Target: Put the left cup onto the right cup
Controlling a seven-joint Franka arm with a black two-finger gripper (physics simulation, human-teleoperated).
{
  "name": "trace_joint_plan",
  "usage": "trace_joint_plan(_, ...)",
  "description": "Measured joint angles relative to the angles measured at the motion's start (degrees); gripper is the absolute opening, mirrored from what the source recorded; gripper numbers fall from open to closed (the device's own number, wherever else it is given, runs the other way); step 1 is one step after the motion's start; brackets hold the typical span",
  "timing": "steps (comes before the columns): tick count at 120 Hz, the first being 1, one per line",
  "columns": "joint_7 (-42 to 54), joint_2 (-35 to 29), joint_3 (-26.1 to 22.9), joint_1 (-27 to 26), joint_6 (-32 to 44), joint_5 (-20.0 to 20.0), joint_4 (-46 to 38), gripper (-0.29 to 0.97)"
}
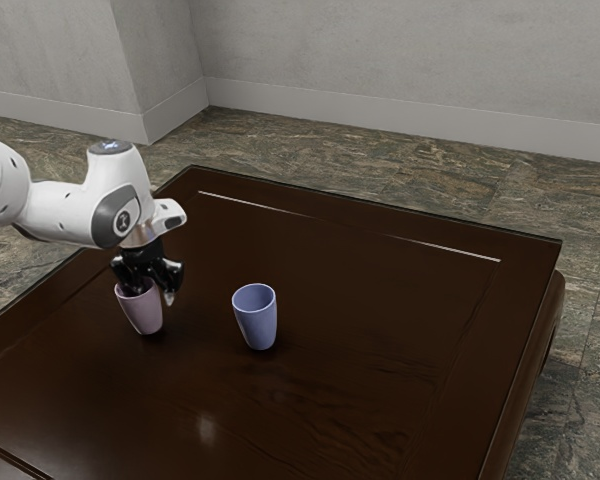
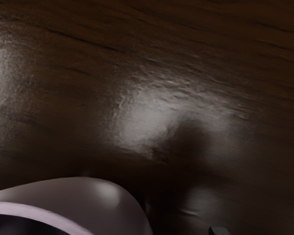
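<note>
A pink cup (image 1: 140,311) stands at the exterior view's left on the dark wooden table (image 1: 380,330), leaning slightly. My black gripper (image 1: 149,284) sits over its rim, one finger inside the cup and the other finger (image 1: 171,283) clear of the outside wall, still open around that wall. A blue cup (image 1: 255,316) stands upright and open-mouthed to the right of the pink one, about a cup's width away. In the wrist view the pink cup's rim (image 2: 73,205) looms just under my hand, over the glossy tabletop (image 2: 152,98).
The table has a raised border (image 1: 525,300) all round. Bare tabletop spreads to the right of and in front of the blue cup. Stone floor and grey walls surround the table.
</note>
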Motion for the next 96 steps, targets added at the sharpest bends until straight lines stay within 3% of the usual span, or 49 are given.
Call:
trace_joint_plan(55, 0.3, 0.2, 0.0, 0.0, 0.3, 0.0, 0.0, -0.03)
trace_joint_plan(96, 0.6, -0.2, 0.0, -0.1, -0.1, 0.4, 0.2, -0.09)
